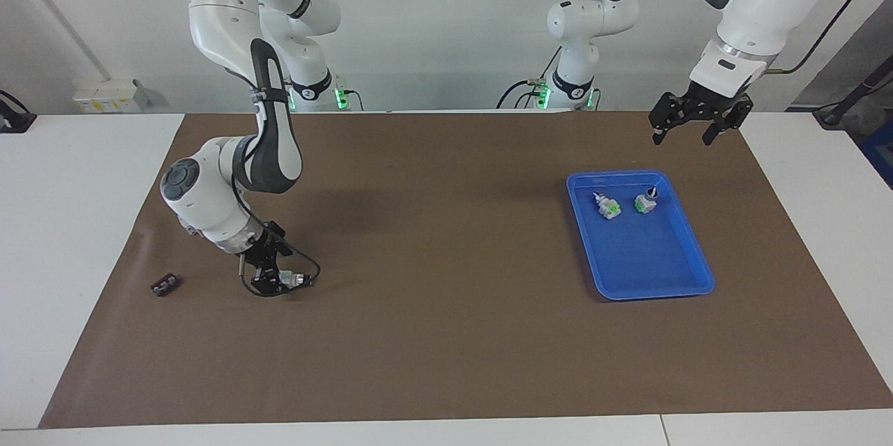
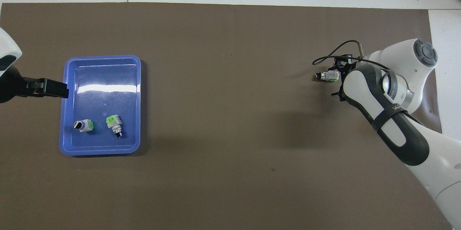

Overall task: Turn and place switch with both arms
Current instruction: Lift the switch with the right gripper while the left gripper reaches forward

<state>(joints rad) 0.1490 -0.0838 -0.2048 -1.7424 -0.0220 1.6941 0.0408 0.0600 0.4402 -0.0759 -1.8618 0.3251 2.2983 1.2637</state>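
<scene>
My right gripper (image 1: pixel 278 280) is down at the brown mat (image 1: pixel 446 334) near the right arm's end of the table. It is open around one end of a small white switch (image 1: pixel 298 280) whose black knob end points toward the middle of the mat. In the overhead view the switch (image 2: pixel 325 76) sticks out of the gripper (image 2: pixel 338 75). The end between the fingers looks greenish and no orange section shows. My left gripper (image 1: pixel 685 130) is open and empty, raised over the mat beside the blue tray (image 1: pixel 638 292). One of its fingers (image 2: pixel 54 89) shows over the tray's edge (image 2: pixel 101 57).
Two white switches with green parts (image 1: pixel 607 206) (image 1: pixel 645 203) lie in the tray's end nearer the robots, also seen from overhead (image 2: pixel 84 125) (image 2: pixel 114 123). A small dark part (image 1: pixel 165 285) lies on the mat beside my right arm. Two smaller arms (image 1: pixel 582 34) stand at the back.
</scene>
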